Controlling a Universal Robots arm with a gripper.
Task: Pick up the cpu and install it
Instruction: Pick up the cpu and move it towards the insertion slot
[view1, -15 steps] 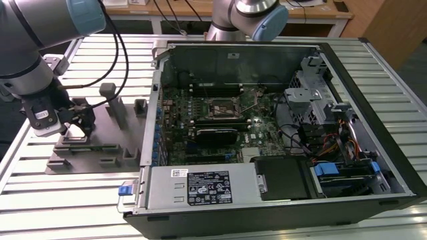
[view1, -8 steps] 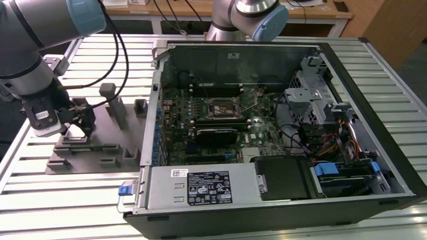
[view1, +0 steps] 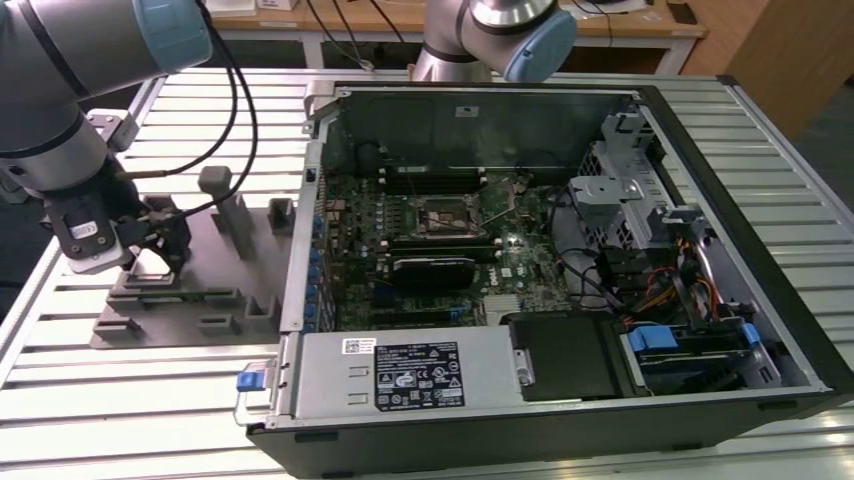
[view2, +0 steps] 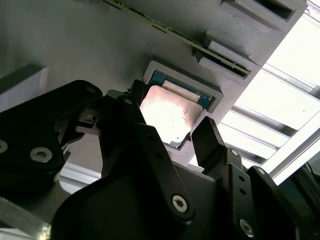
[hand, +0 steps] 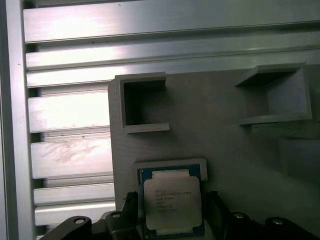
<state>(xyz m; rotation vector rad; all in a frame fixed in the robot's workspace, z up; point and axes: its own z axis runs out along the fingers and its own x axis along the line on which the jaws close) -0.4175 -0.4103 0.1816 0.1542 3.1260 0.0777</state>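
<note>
So the cpu (hand: 172, 202) is sitting in its little pocket on the grey tray (view1: 160, 335). That's on the desk (view1: 120, 400) at the exterior view's left, well apart from the socket (view1: 447, 215) in the open case. The end effector (view2: 172, 120) is right down over it and open, with a finger (view2: 207, 137) on each side of the chip and nothing gripped as far as I can tell. For the grab I'd say keep it centred and square to the chip's edges. Squeeze gently on the sides and lift dead straight so it doesn't snag the pocket walls.
</note>
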